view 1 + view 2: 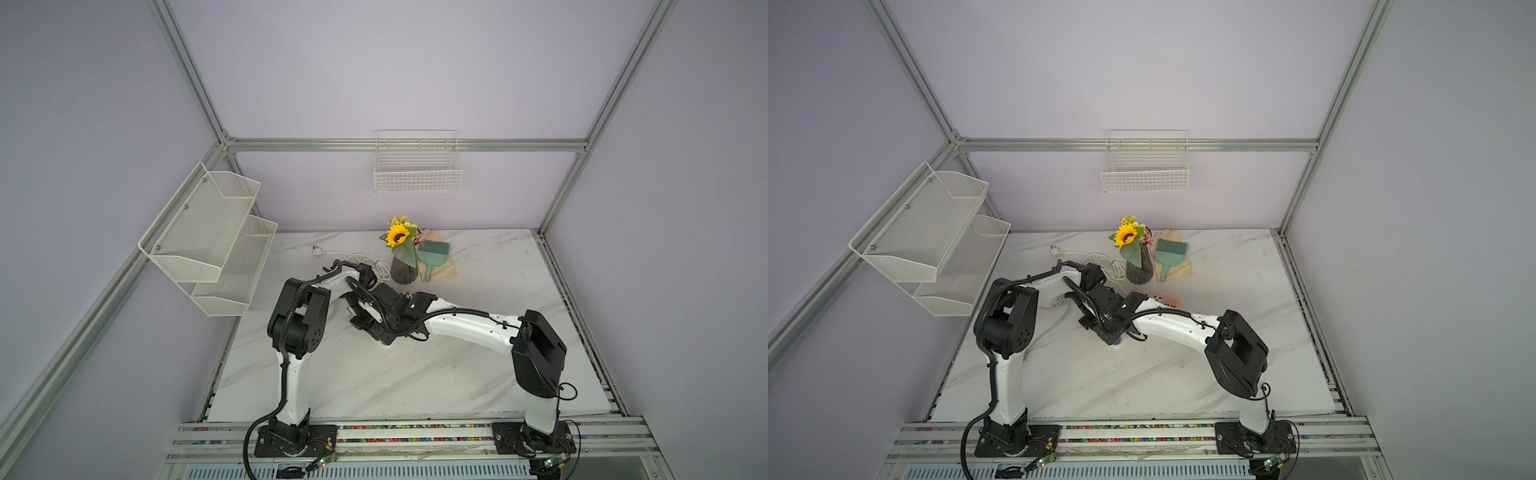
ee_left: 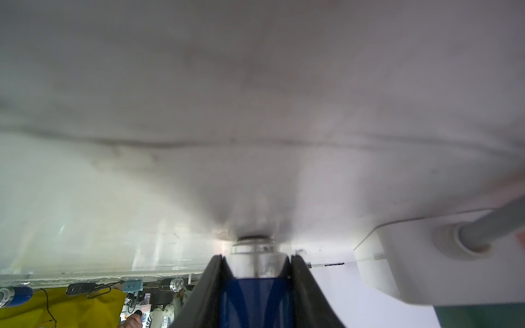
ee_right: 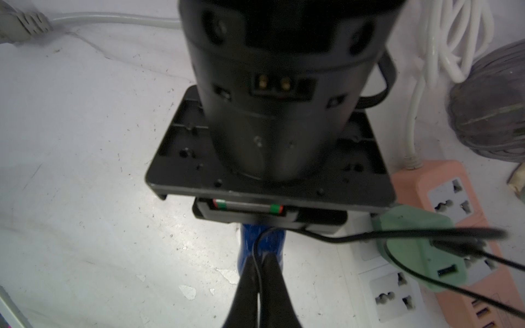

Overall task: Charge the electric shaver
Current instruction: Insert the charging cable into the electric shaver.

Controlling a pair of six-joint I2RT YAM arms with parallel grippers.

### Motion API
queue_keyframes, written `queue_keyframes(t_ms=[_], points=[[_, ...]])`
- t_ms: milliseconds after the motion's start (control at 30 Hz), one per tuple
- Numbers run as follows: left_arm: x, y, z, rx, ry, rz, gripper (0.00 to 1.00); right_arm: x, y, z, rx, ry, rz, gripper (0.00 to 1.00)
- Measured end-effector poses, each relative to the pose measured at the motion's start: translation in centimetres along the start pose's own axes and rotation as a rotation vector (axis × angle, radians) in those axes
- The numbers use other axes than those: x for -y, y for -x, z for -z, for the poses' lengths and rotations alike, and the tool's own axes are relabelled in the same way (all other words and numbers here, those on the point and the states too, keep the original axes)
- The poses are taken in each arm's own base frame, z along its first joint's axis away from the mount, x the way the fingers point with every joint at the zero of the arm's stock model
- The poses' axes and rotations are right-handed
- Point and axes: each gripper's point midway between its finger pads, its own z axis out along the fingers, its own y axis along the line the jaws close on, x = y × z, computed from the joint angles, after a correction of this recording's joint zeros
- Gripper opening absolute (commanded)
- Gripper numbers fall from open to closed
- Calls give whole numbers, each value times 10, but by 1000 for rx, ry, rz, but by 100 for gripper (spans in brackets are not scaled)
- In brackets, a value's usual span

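We see the marble table [image 1: 374,374] lying wide and open from the vase [image 1: 403,270] toward the arms' bases and toward its edge on the robot's right. Behind the vase the wall closes in. On the robot's left of the vase lies a coiled white cord [image 1: 357,259], and a pink power strip [image 3: 443,181] lies just in front of it.

Both arms bend inward and meet in front of the vase. The left arm [image 1: 297,316] folds high at the elbow and reaches down, while the right arm [image 1: 469,324] stretches low across toward it.

The left gripper [image 2: 255,257], its jaws partway apart, clamps the sides of the electric shaver [image 2: 255,301], whose silver head touches the table. The right gripper [image 3: 260,259] is closed tight, pinching a thin black cable [image 3: 355,237] right against the shaver's blue body.
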Motion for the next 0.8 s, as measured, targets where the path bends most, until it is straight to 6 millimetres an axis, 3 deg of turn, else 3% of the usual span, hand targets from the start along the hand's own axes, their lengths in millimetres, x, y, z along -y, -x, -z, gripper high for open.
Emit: queue_keyframes(t_ms=[800], points=[[0,1,0,4,2,0,17,1,-5,-1,-6,-2,-6,0]])
